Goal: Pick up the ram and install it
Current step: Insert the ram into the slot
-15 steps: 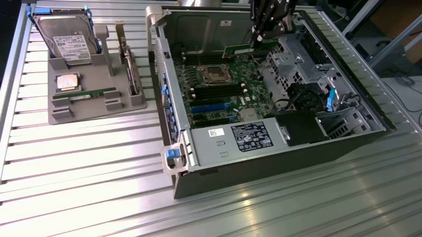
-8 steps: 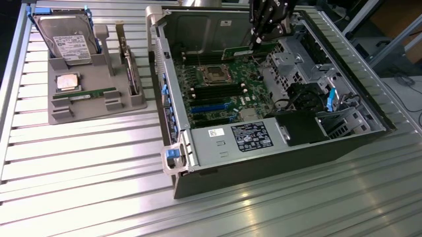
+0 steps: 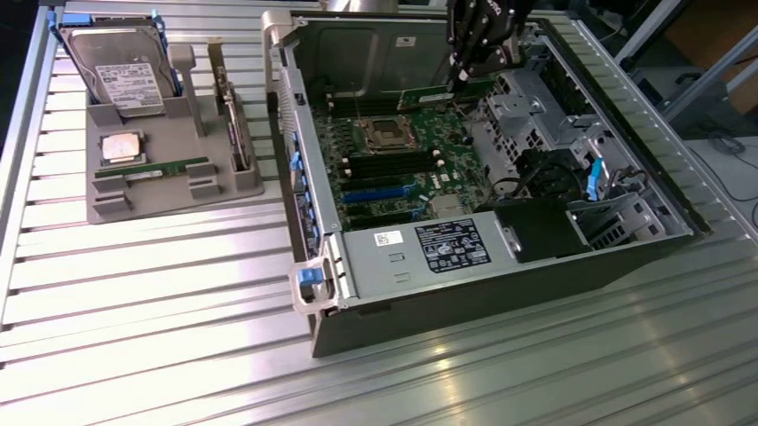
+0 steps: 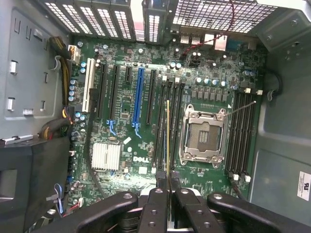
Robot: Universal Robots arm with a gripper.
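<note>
Ram (image 4: 168,141), thin green stick, pinched edge-on by end effector (image 4: 168,187).

The arm (image 3: 484,27) is cut off by the exterior view's top edge, and the gripper (image 4: 168,187) by the wrist view's frame, its body out of sight. The ram (image 4: 168,141) shows edge-on in the wrist view — a thin line, chips and label hidden, near end lost between the fingers (image 4: 156,204). In the exterior view the ram is half hidden behind the gripper. Label text on the power supply (image 3: 450,247) is too small to read. The case (image 3: 474,302) hides the table behind — its far corner is cropped.
</note>
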